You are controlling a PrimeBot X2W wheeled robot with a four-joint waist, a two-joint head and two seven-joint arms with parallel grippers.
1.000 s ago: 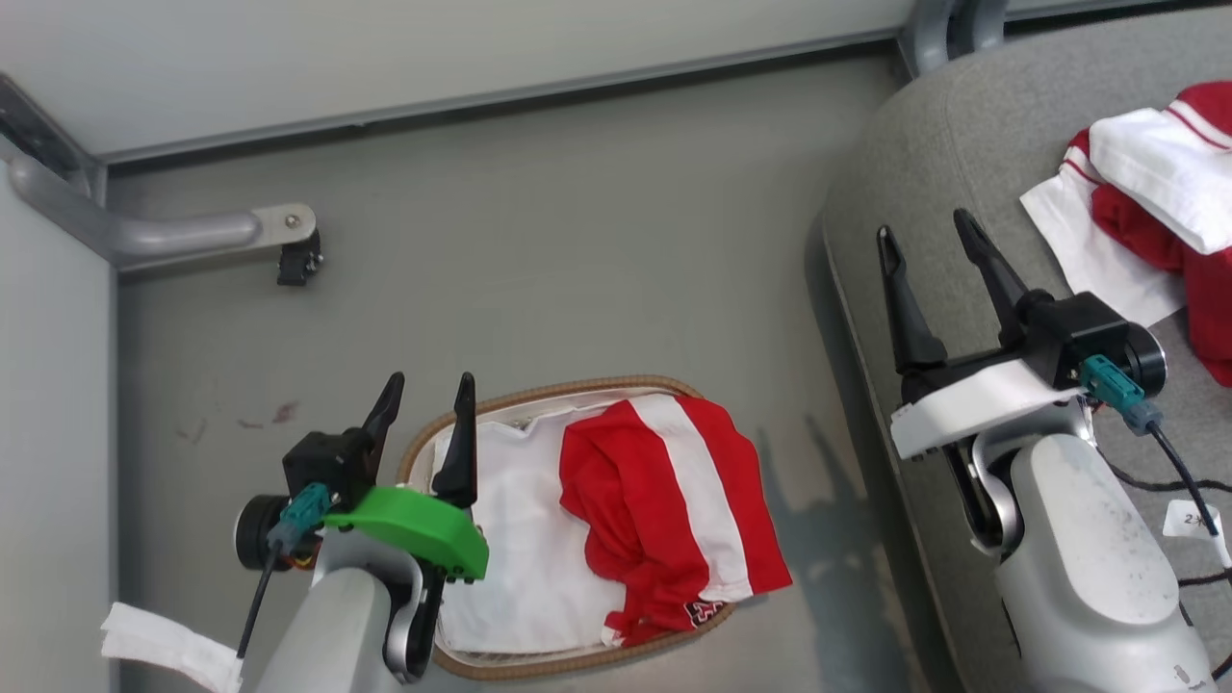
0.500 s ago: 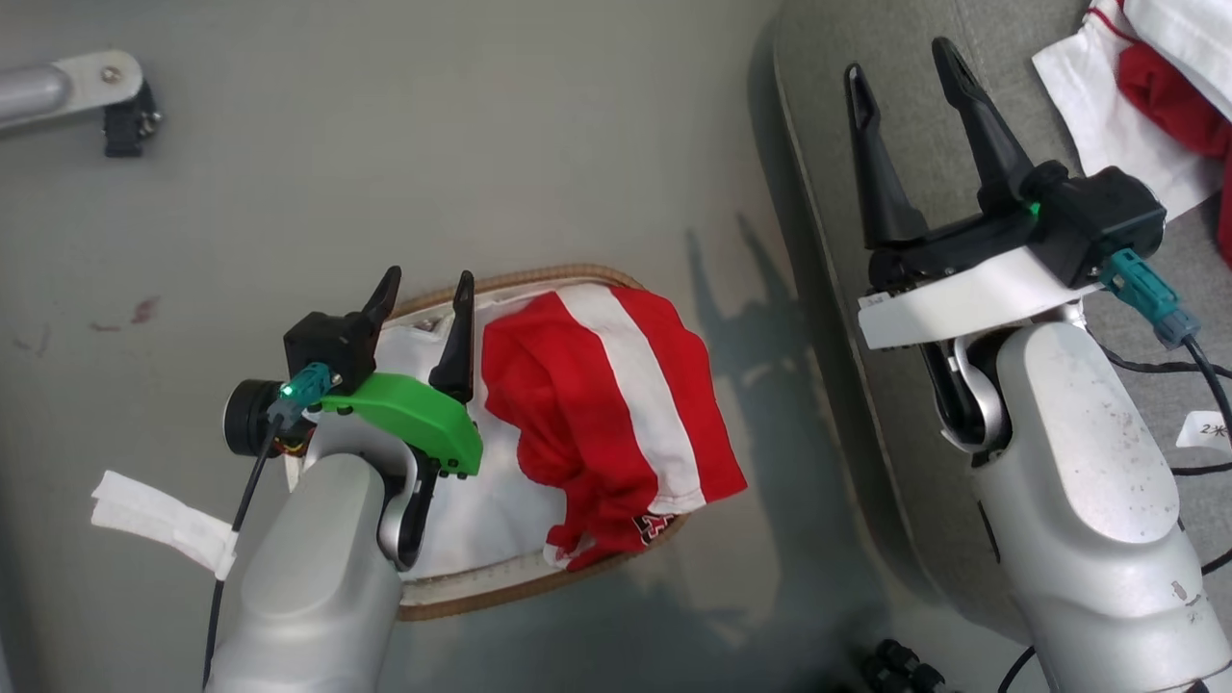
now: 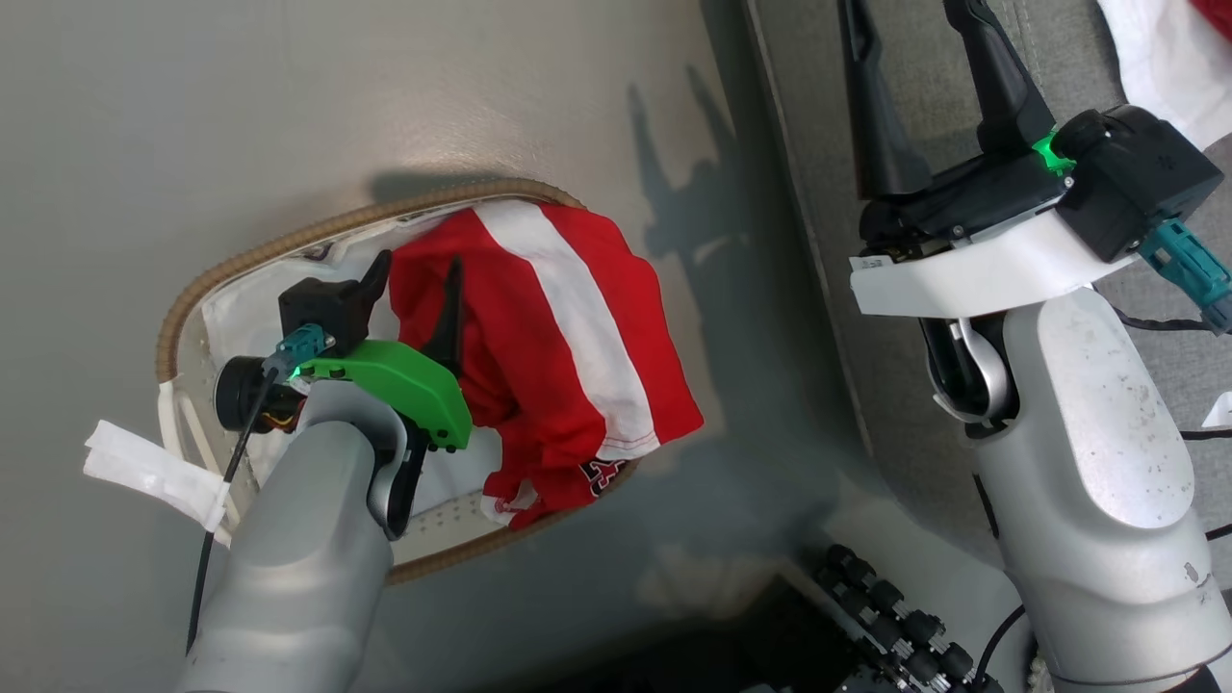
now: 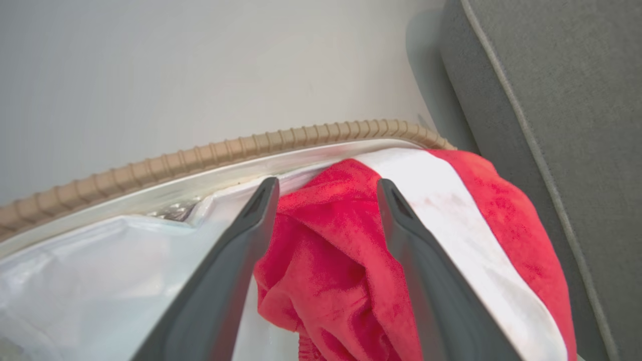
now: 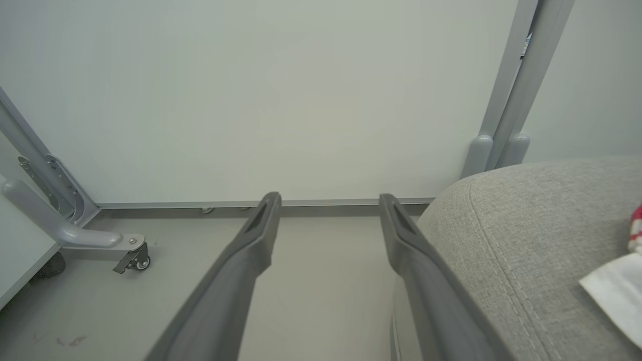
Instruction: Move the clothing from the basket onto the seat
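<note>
The clothing in the basket was a red piece with a broad white stripe. It lay heaped directly ahead of the left pincer and spilled over the basket's brown rim on the side away from that arm. The left pincer was open over the basket, its two dark fingers spread apart. In the left wrist view a red fold of the clothing sat between the fingers of the left pincer. Whether the fingers were touching the cloth could not be told for sure. Behind the fingertips ran the rim of the basket, and the white liner lay to the side of one finger. The seat stood just beyond the basket. The right pincer was also open and held nothing, raised above the edge of the seat. Beside the right pincer, a white cloth corner rested on the seat.
</note>
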